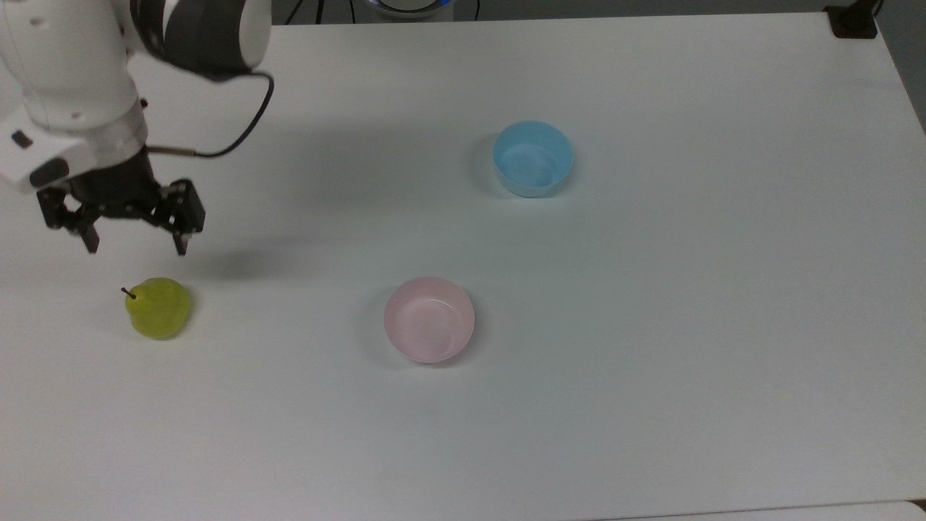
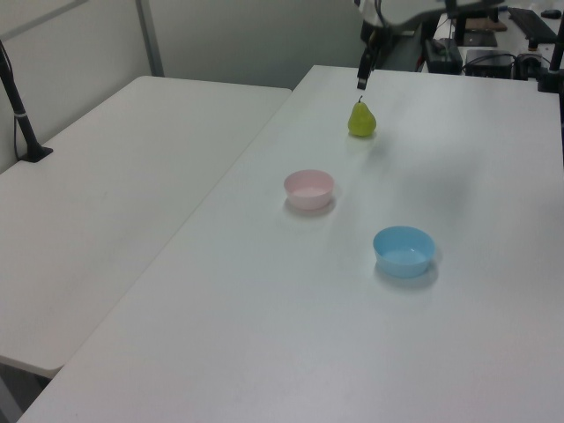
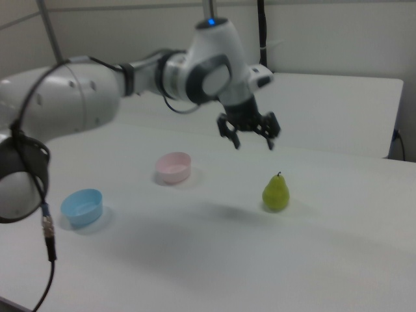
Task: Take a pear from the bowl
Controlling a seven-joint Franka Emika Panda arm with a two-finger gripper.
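Pear stands upright on table, nine o'clock of pink bowl, well apart. Your gripper hangs wide, empty. Looks light, smooth, slippery; grip the belly.

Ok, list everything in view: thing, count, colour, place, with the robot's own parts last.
pear: 1, yellow-green, upright on the table near the top view's left edge, outside both bowls
pink bowl: 1, pale pink, empty, middle of the table
blue bowl: 1, light blue, empty, apart from the pink bowl
table: 1, white, under everything
second table: 1, white, at the left view's left
arm: 1, white and dark grey, above the table
end effector: 1, black, open, above the pear, holding nothing
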